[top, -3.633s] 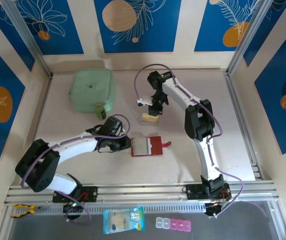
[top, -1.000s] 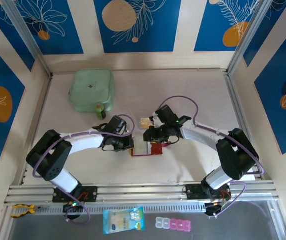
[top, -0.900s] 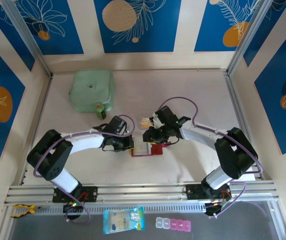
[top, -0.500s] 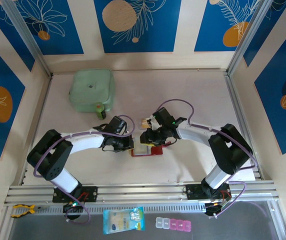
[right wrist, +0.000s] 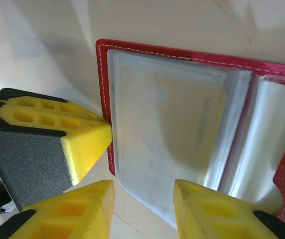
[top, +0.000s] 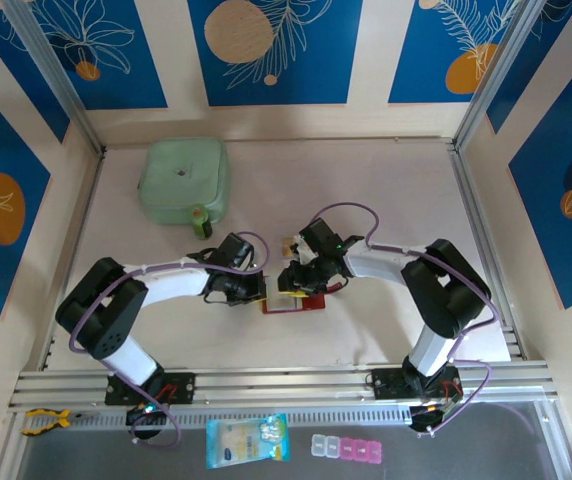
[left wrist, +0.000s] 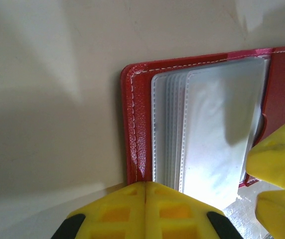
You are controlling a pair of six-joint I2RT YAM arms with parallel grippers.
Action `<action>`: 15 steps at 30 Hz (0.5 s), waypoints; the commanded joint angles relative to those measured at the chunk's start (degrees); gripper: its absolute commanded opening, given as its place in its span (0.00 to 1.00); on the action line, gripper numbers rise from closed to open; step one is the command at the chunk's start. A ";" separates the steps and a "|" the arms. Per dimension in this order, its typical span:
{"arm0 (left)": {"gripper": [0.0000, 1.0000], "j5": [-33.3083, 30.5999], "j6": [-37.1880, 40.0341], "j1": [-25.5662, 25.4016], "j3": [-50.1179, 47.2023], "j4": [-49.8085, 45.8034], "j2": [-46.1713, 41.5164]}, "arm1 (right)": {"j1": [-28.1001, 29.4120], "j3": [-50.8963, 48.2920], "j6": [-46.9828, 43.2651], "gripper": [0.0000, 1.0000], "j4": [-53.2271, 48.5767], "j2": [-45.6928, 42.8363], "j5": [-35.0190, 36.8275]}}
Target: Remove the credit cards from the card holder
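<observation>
Beige table [top: 366, 180] carries the open red card holder [top: 311, 302] at its middle. With pads pressed together, the left gripper [left wrist: 145, 196] touches the holder's left edge. Above the clear pockets the right gripper [right wrist: 143, 201] stands partly open, gripping nothing; a pale card [right wrist: 182, 124] sits inside one pocket.

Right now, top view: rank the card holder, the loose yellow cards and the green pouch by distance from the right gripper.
1. red card holder: centre, directly under the right gripper.
2. yellow credit cards: lying loose just behind the gripper, toward the back.
3. green pouch: back left, clearly farthest.
</observation>
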 commanded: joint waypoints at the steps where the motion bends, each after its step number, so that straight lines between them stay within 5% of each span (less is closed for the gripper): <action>1: 0.01 -0.64 0.77 -0.30 0.53 -1.95 0.87 | 0.02 1.25 -0.21 0.37 -1.65 1.57 -0.20; 15: 0.01 -1.43 1.45 -0.28 0.98 -3.72 1.09 | -2.61 -1.86 -1.31 0.36 -1.57 0.32 -0.07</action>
